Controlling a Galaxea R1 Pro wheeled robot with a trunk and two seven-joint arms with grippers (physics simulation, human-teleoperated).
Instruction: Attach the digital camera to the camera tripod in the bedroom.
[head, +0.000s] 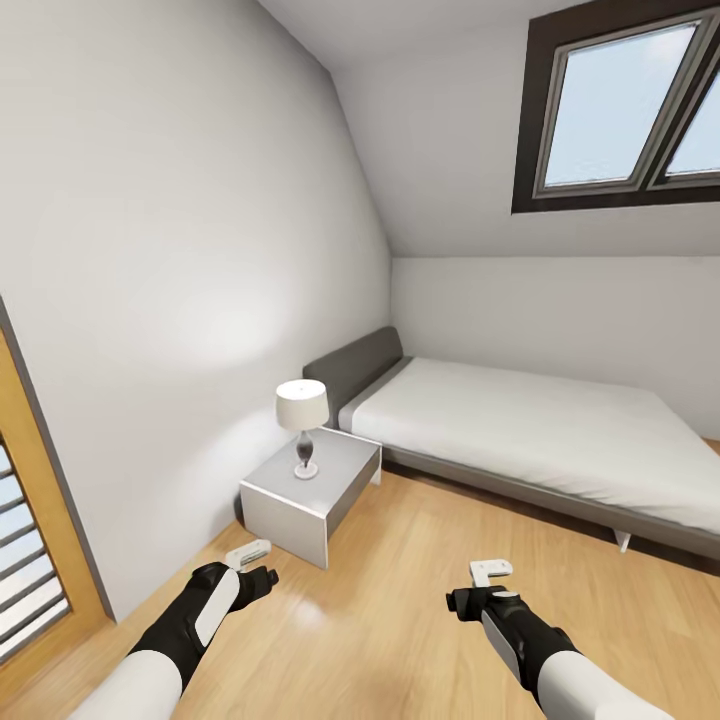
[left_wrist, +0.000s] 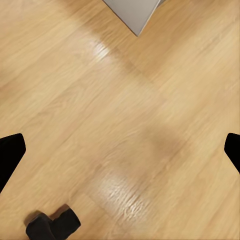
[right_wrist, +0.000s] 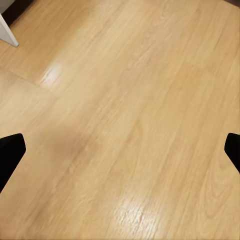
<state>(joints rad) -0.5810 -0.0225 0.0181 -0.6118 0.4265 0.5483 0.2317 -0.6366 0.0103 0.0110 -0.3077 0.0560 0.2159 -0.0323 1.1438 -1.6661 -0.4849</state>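
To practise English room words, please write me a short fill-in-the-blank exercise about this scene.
1. The lamp stands on the ____ beside the bed.
2. The window is set in the sloped ____.
3. Both grippers, left and right, hang above a floor made of ____.

Missing words: nightstand; ceiling; wood

It was an attic bedroom in a home: a grey-headboard bed with a white mattress (head: 520, 430) stood ahead of the grippers, a white bedside cube (head: 310, 490) carried a white-shaded table lamp (head: 302, 425), under a dark-framed skylight (head: 620, 105), on light wood flooring (head: 400, 600).
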